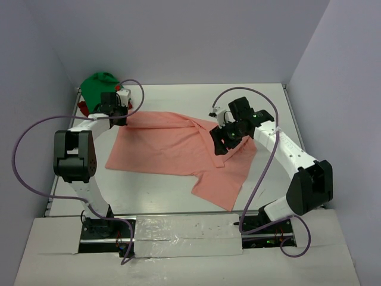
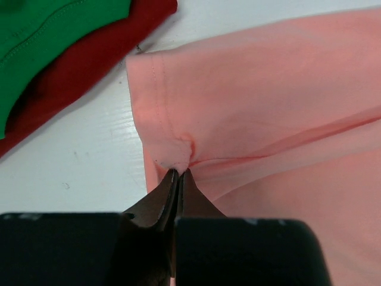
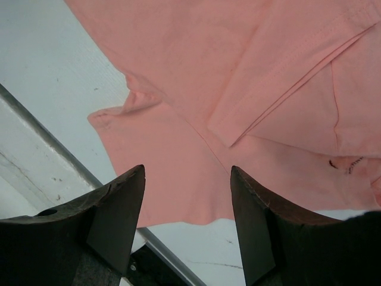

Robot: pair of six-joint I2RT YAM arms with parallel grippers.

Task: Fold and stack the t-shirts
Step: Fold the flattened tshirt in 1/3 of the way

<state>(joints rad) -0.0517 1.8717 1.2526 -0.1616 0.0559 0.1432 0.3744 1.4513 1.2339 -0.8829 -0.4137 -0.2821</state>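
The salmon-pink t-shirt (image 1: 172, 148) lies spread and partly folded in the middle of the table. My left gripper (image 1: 119, 117) is shut on its back-left hem corner; the left wrist view shows the tips (image 2: 178, 173) pinching a pucker of pink cloth (image 2: 268, 89). My right gripper (image 1: 222, 140) is open and empty, hovering over the shirt's right part; in the right wrist view (image 3: 187, 170) the pink cloth (image 3: 238, 77) lies below the spread fingers. The bright green t-shirt (image 1: 98, 85) lies on the dark red one (image 1: 83, 108) at the back left, both also in the left wrist view (image 2: 47, 36) (image 2: 89, 65).
The white table (image 1: 178, 196) is walled at the back and sides. A metal rail (image 3: 53, 143) runs along the table's edge near the right gripper. Cables loop off both arms.
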